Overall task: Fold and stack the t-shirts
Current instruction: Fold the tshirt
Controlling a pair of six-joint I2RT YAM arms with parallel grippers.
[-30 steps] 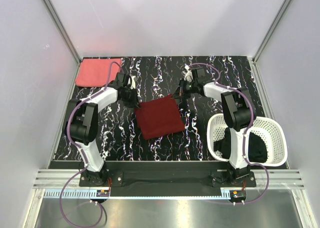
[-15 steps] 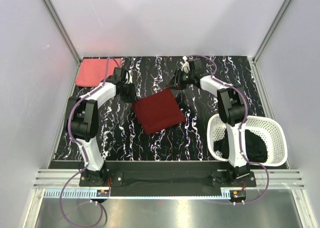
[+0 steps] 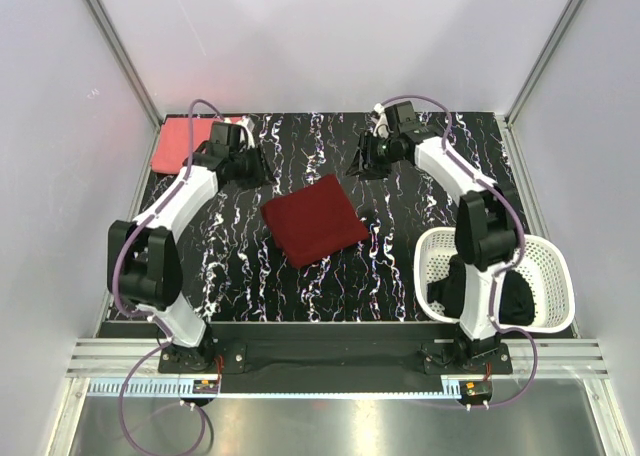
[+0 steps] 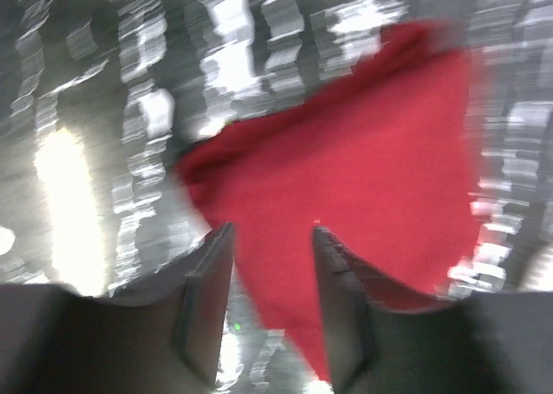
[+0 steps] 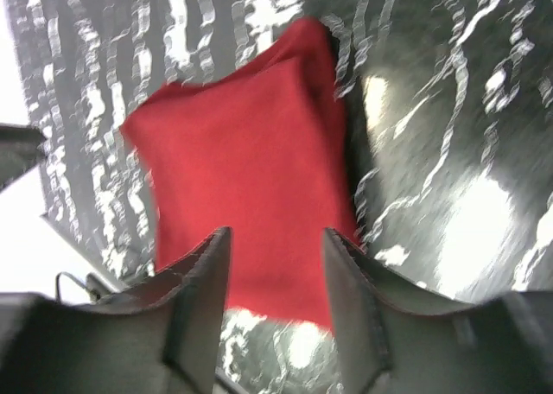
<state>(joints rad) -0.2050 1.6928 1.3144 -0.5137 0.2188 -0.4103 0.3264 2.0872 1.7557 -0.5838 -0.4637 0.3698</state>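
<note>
A dark maroon t-shirt point(image 3: 315, 219), folded into a rough square, lies flat on the black marbled table. It fills part of the left wrist view point(image 4: 363, 152) and the right wrist view point(image 5: 242, 169). My left gripper point(image 3: 262, 171) hovers just beyond the shirt's far left corner, open and holding nothing point(image 4: 272, 234). The right gripper point(image 3: 358, 168) hangs beyond the far right corner, also open and holding nothing point(image 5: 276, 234). A coral pink t-shirt point(image 3: 178, 146) lies folded at the far left corner, partly behind the left arm. A black t-shirt point(image 3: 515, 296) sits in the basket.
The white lattice basket point(image 3: 560, 266) stands at the near right, beside the right arm's base. Grey walls close in the table on the left, far and right sides. Both arms reach over the far half of the table.
Both grippers have opened and let go of the maroon shirt, then lifted away toward the far side. The shirt has settled flat, slightly nearer the far side.
</note>
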